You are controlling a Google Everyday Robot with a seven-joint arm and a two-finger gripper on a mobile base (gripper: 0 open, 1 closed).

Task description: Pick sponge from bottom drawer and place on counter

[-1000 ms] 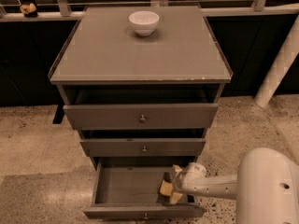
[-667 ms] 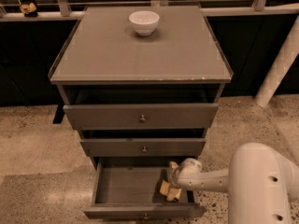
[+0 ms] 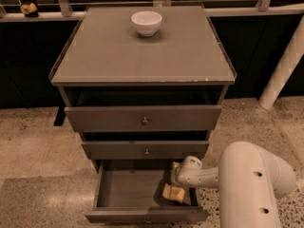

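Sponge: plainly visible beneath claw (image 3: 174,193) in bottom drawer (image 3: 126,196); not gripped; withdraw outward first, clearing middle drawer (image 3: 114,151).

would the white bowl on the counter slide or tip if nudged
Probably slides rather than tips: the bowl sits upright, wide and low, on the flat counter. It looks ceramic, so likely chippable. The gripper is down in the bottom drawer.
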